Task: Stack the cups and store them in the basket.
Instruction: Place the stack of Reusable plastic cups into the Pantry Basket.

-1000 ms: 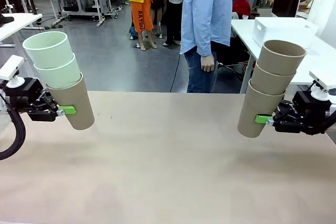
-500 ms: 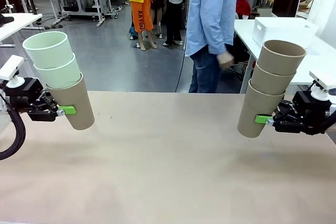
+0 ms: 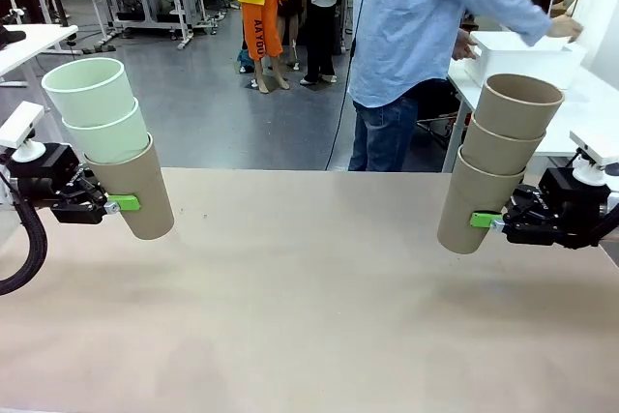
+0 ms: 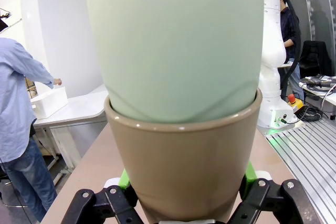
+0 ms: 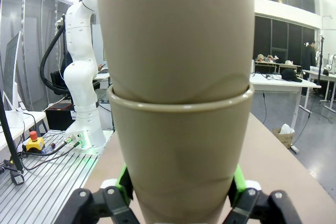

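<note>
The left gripper (image 3: 131, 205) is kept clamped on the lowest cup of its stack, a tan cup (image 3: 143, 191) pinched between the green pads low on its wall. Two mint cups (image 3: 102, 108) are nested into it and lean up and back toward the wrist. Nothing in this grip is altered from a second ago: the stack is held at the same tilt, clear above the table (image 3: 309, 316). The right gripper (image 3: 474, 221) is likewise closed on the bottom one of three nested tan cups (image 3: 501, 157), which rise from its fingers at a mirrored slant. This stack too is unmoved. The two stacks are held well apart, each at its own side of the table, so stacking into threes is judged done, while joining them into one stack is not.

The change is found beyond the right gripper. The person (image 3: 411, 26), seen a second ago upright at the middle of the far edge with an arm hanging, is now turned and bent toward the side table (image 3: 590, 94) behind the right stack. The basket (image 3: 522, 57) on it is reached with both arms: the inner hand (image 3: 467, 45) is laid at the end nearer the table's middle, and the outer hand (image 3: 567, 28) at the far rim. Whether the basket is already lifted cannot be told. It is judged that the basket is about to be brought within reach of the grippers, so the storing step can be begun. Until it is set down, holding both stacks steady is what is called for.
</note>
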Motion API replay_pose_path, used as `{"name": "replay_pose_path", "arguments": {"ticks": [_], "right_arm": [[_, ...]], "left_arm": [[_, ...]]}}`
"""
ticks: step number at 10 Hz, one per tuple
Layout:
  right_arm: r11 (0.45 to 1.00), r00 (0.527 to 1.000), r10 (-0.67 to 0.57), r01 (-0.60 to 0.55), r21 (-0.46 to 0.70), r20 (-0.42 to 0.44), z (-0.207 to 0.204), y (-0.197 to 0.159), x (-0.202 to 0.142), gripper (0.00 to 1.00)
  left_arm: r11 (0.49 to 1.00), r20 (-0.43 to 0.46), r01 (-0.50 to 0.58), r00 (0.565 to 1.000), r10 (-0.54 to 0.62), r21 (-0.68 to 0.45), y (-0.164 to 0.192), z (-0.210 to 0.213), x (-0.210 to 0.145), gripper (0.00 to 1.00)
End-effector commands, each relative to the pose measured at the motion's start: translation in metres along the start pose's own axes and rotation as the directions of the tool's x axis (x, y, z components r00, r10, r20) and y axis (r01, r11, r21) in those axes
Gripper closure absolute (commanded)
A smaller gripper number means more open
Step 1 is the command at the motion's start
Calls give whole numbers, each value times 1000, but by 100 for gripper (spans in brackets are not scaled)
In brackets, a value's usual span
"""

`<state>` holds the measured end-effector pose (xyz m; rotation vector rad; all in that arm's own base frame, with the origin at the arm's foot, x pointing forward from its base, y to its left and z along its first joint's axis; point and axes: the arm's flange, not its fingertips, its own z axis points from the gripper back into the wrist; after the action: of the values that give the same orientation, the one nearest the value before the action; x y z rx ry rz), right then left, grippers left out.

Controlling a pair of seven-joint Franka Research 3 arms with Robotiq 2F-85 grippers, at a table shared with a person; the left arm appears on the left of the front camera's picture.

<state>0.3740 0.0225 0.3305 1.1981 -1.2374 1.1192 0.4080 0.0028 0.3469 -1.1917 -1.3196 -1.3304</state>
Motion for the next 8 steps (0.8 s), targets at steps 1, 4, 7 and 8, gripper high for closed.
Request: {"name": "replay_pose_path", "arguments": {"ticks": [1,4,7,8], "right_arm": [[1000,1000,9,-9,1,3,0,0,4,15],[1000,1000,9,-9,1,3,0,0,4,15],[1000,1000,9,-9,1,3,0,0,4,15],[1000,1000,9,-9,1,3,0,0,4,15]], "left_arm": [[1000,7,11,1000,-11,-4,-1,-1,4,14],[1000,7,11,1000,-11,-4,-1,-1,4,14],[1000,7,11,1000,-11,-4,-1,-1,4,14],[1000,7,11,1000,-11,-4,-1,-1,4,14]]}}
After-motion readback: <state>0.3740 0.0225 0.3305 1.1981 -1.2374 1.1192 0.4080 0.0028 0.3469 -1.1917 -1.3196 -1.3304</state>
